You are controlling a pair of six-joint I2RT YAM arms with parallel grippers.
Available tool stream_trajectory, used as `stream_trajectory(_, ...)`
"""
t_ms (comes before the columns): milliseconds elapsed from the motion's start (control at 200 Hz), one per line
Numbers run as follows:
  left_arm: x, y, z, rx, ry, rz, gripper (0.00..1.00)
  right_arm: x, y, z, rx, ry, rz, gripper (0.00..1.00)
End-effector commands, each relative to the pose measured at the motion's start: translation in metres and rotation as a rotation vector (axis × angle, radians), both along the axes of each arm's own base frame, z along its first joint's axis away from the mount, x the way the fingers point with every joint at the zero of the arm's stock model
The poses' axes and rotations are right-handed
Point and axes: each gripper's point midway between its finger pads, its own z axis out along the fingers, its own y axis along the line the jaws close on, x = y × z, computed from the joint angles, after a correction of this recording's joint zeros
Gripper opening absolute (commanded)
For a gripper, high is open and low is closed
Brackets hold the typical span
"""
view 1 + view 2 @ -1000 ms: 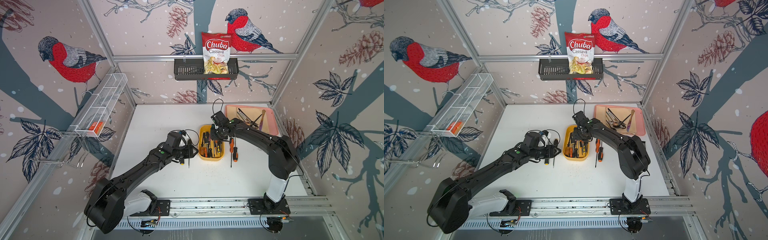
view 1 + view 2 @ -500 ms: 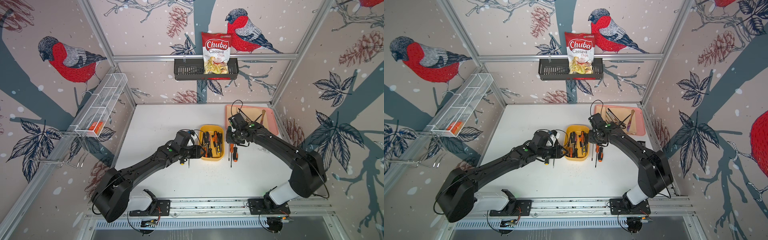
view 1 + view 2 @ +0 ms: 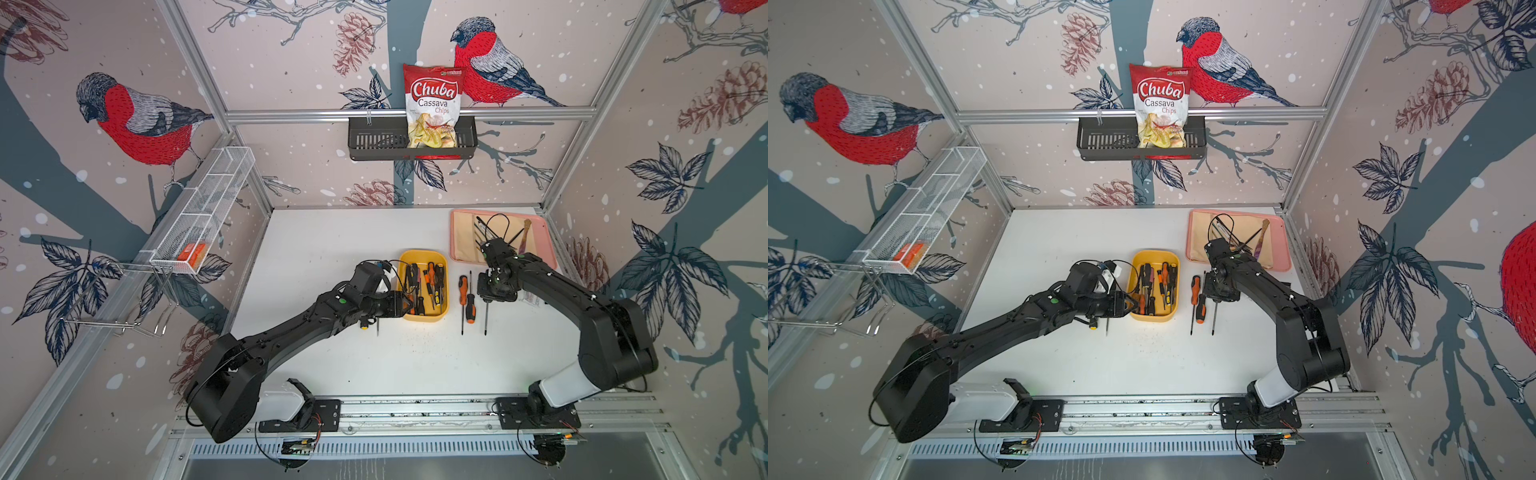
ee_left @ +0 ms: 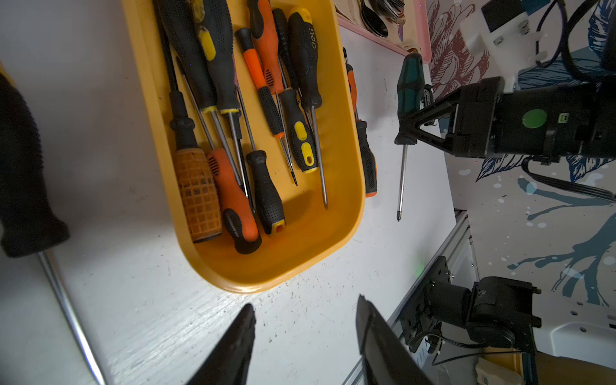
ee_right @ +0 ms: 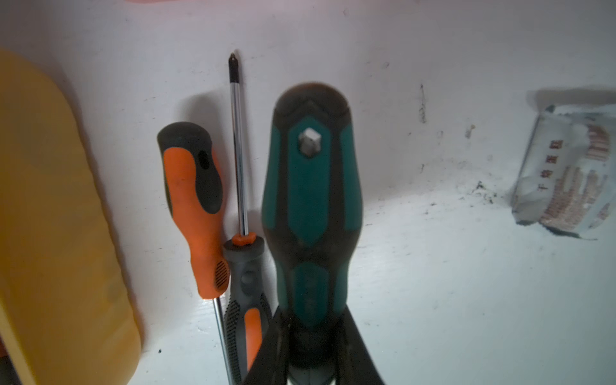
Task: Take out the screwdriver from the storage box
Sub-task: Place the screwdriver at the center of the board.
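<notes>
Teal screwdriver [image 5: 310,186] (clamped) outside yellow storage box [image 3: 420,318].

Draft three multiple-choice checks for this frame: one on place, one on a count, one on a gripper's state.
1. Where is the teal-handled screwdriver?
A) inside the storage box
B) in the right gripper, outside the box
C) loose on the table

2. How many screwdrivers lie on the table between the storage box and the teal-handled one?
A) none
B) two
C) four

3. The left gripper is:
A) open and empty
B) shut on a screwdriver
C) shut on the box rim

Key: 1 B, the right wrist view shows the jaws clamped on its handle; 2 B, two orange-and-black screwdrivers lie side by side there; 3 A, its fingers stand apart with nothing between them.
</notes>
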Motion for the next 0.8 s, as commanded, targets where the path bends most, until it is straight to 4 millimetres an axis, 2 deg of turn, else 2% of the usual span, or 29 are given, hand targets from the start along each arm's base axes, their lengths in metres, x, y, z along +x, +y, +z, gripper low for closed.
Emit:
stream_trajectory(0, 0.003, -0.001, 0.006, -0.015, -0.029, 0.01, 0.51, 0.012, 0.001, -0.005, 0.0, -0.026, 0.021, 0.12)
stream_trajectory(210, 0.003, 0.001, 0.001, -0.005, -0.025, 0.015, 0.51, 0.018, 0.006, -0.019, 0.004, 0.0, 0.039, 0.12)
stream_trajectory(460, 0.003, 0.001, -0.003, 0.005, -0.023, 0.017, 0.51, 0.026, 0.012, -0.026, 0.008, 0.009, 0.059, 0.14)
stream_trajectory(705, 0.006, 0.0, -0.006, 0.014, -0.019, 0.018, 0.51, 0.029, 0.013, -0.035, -0.002, 0.032, 0.068, 0.21)
stream_trajectory(796, 0.007, 0.0, -0.006, 0.018, -0.021, 0.018, 0.51, 0.03, 0.014, -0.036, -0.003, 0.034, 0.07, 0.28)
